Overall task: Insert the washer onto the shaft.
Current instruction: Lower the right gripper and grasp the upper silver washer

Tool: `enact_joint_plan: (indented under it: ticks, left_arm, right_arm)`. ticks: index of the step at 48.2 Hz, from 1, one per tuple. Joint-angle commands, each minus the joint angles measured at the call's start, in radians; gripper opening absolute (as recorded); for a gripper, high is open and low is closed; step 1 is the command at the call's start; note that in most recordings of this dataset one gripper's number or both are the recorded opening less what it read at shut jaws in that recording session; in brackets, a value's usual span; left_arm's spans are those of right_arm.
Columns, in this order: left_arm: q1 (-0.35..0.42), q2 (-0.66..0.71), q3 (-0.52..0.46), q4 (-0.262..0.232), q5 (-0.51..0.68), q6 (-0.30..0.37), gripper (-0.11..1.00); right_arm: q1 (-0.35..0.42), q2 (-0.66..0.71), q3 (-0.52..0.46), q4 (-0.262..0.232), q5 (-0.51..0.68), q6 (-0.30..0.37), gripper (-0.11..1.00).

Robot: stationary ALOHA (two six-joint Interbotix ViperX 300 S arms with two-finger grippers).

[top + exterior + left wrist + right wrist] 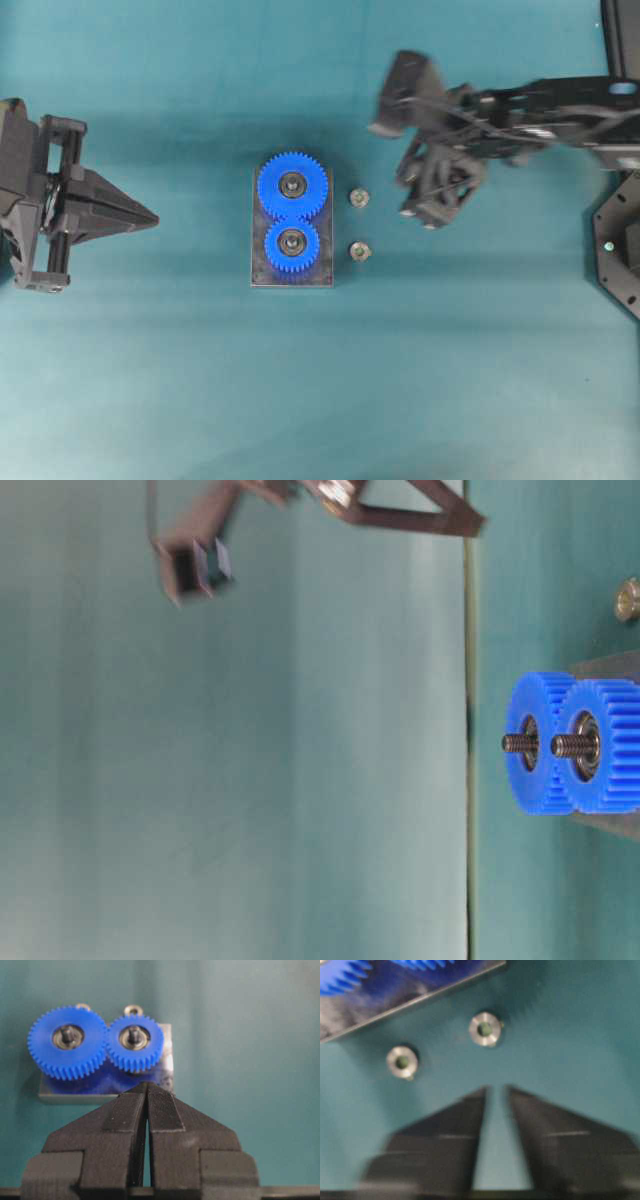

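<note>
Two small silver washers (358,198) (360,251) lie flat on the teal table just right of a grey plate (258,272). On the plate stand two meshed blue gears (292,185) (291,243), each with a threaded shaft (518,743) (560,745) sticking up through its centre. My right gripper (418,218) hovers to the right of the washers, blurred. In the right wrist view it (496,1089) is open with nothing between the fingers, and both washers (484,1029) (402,1062) lie ahead of it. My left gripper (146,1085) is shut and empty, pointing at the plate from the far left (155,217).
A black fixture (620,250) stands at the right edge of the table. Bare teal table surrounds the plate in front and at the back.
</note>
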Motion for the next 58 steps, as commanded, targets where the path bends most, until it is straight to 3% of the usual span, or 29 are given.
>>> enact_joint_plan:
  ticks: [1, 5, 7, 25, 49, 54, 58]
  left_arm:
    - [-0.005, -0.002, -0.025, 0.003, -0.003, 0.000, 0.00]
    - [-0.005, -0.003, -0.026, 0.003, -0.003, 0.000, 0.00]
    - [-0.005, -0.003, -0.026, 0.003, -0.003, 0.000, 0.00]
    - [-0.005, -0.008, -0.034, 0.002, -0.006, -0.002, 0.00]
    - [-0.005, -0.006, -0.031, 0.003, 0.000, -0.002, 0.00]
    - [-0.005, -0.006, -0.029, 0.003, 0.000, -0.003, 0.00]
    - [-0.005, -0.006, -0.029, 0.003, 0.000, -0.003, 0.00]
  right_arm:
    - [-0.002, 0.052, -0.061, -0.002, 0.023, -0.015, 0.52]
    - [-0.002, 0.107, -0.091, -0.011, 0.032, -0.026, 0.75]
    - [0.000, 0.133, -0.104, -0.017, 0.031, -0.034, 0.80]
    - [0.018, 0.276, -0.199, -0.031, 0.035, -0.087, 0.78]
    - [0.023, 0.337, -0.218, -0.043, 0.046, -0.078, 0.76]
    - [0.025, 0.339, -0.218, -0.043, 0.048, -0.078, 0.69]
    - [0.026, 0.339, -0.218, -0.043, 0.060, -0.078, 0.54]
